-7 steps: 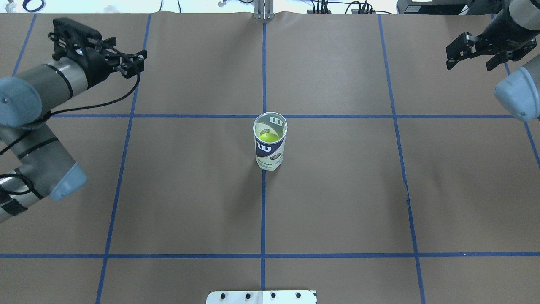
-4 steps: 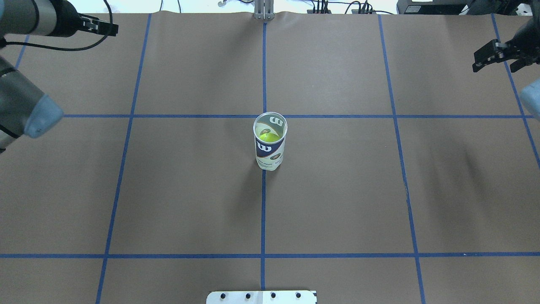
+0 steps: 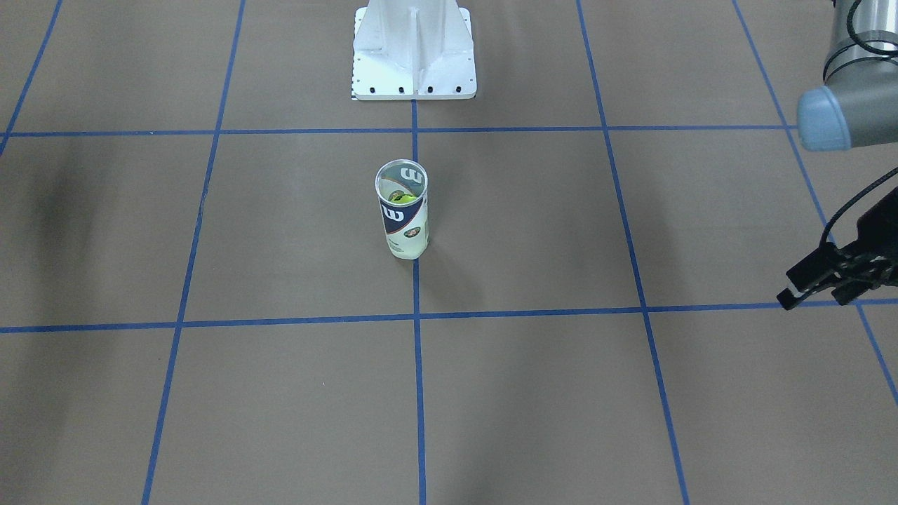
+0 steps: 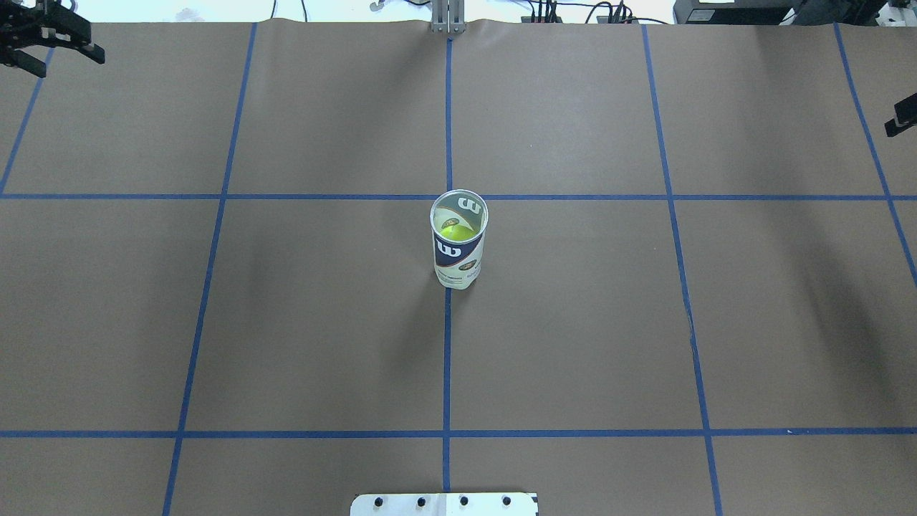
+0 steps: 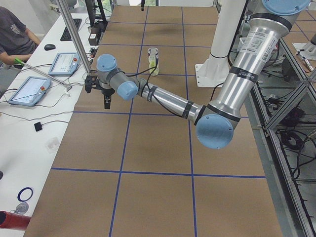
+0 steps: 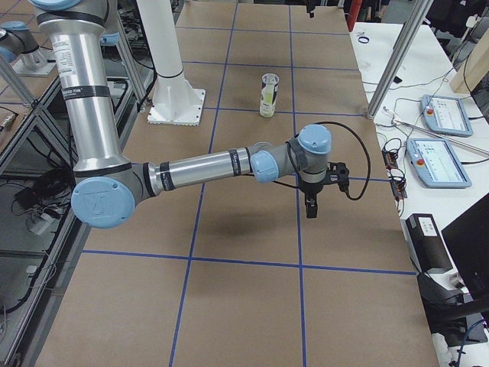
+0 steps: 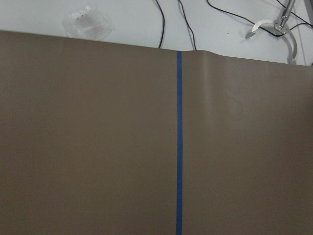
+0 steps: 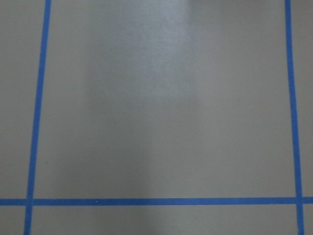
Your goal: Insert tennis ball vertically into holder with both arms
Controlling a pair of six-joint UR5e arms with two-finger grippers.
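At mid-table, holder (image 4: 458,251): stood upright on the tape (image 4: 447,344) cross, touched by nothing.
Ball (image 4: 455,232): seen already seated inside; insertion is judged done.
Left gripper (image 4: 63,61): jaws spread, nothing held, at far corner.
Right gripper (image 4: 904,117): barely seen; spread cannot be told.
Arms (image 5: 168,98): best kept wide of holder, so it is not tipped.

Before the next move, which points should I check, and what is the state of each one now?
1. Holder stands upright: ok.
2. Top of the holder is open, no lid: ok.
3. Tennis ball is inside the holder: ok.
4. Left gripper is far from the holder, jaws apart and empty: ok.
5. Right gripper is far from the holder: ok.
6. Right gripper's jaws open or shut: cannot tell.
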